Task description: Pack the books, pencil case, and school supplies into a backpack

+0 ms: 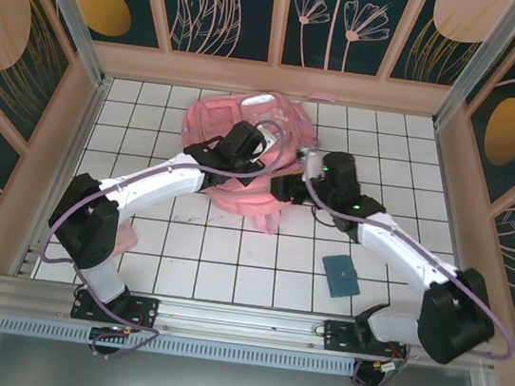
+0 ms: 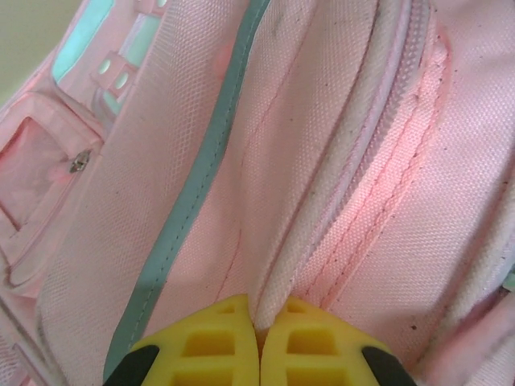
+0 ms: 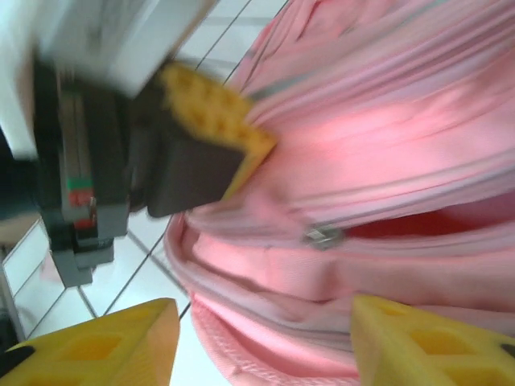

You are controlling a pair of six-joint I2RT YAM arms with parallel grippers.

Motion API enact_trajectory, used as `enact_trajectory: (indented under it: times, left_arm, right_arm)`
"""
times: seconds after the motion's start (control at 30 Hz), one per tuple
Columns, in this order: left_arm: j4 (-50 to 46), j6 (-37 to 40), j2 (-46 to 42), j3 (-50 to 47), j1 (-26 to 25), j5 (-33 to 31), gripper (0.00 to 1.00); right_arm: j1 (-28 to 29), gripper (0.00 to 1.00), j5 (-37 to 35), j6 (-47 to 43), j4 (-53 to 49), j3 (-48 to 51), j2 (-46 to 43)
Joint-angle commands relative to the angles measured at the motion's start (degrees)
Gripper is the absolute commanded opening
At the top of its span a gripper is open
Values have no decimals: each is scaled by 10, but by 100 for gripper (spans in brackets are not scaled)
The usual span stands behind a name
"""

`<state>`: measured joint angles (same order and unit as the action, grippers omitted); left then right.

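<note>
backpack (image 1: 247,129) far-centre on table (image 1: 180,269) | left gripper (image 2: 259,323) clamped on its fabric fold | right gripper (image 3: 265,322) wide apart, empty, at zipper (image 3: 323,236) | open tiles toward near edge

No readable text, label, brand, number or sign in any view. Backpack (image 1: 212,121): plain pink fabric, nothing legible on it. Small teal rectangle (image 1: 341,275) on tiles: surface too small to read. Wall panels (image 1: 231,2): plant pattern, no lettering.
</note>
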<state>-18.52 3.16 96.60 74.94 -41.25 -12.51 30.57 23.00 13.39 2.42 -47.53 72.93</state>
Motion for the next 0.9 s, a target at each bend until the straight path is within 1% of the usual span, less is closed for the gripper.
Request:
enact_trajectory:
  times: [0.0,0.1,0.17,0.23,0.4,0.5,0.6,0.73,0.77,0.8,0.83,0.87]
  left_arm:
    - [101,-8,-50,-15,0,6,0]
    - [106,-2,-63,-31,0,-1,0]
    - [109,3,-74,-42,-1,0,0]
    - [118,8,-89,-62,0,6,0]
    - [138,9,-123,-102,-1,9,0]
    - [143,3,-131,-108,0,19,0]
    - [148,-2,-131,-111,0,22,0]
    - [146,-27,-128,-107,0,22,0]
    - [143,-39,-130,-106,0,16,1]
    - [137,-54,-134,-105,0,11,4]
    - [131,-73,-141,-106,0,1,10]
    - [124,-99,-148,-106,0,-14,18]
  right_arm:
    - [-45,62,-13,103,23,10,-30]
    - [-78,62,2,189,-19,-34,0]
    - [-95,61,36,236,-46,-67,33]
    - [-108,59,74,291,-47,-88,67]
    - [-107,58,156,341,-5,-118,138]
    - [-98,58,194,367,37,-122,165]
    - [-81,56,213,382,54,-133,184]
    - [-61,48,231,423,109,-128,199]
    - [-58,43,230,434,126,-124,198]
    - [-53,38,230,445,151,-119,198]
    - [-49,35,227,460,170,-116,198]
    - [-47,30,225,472,186,-113,199]
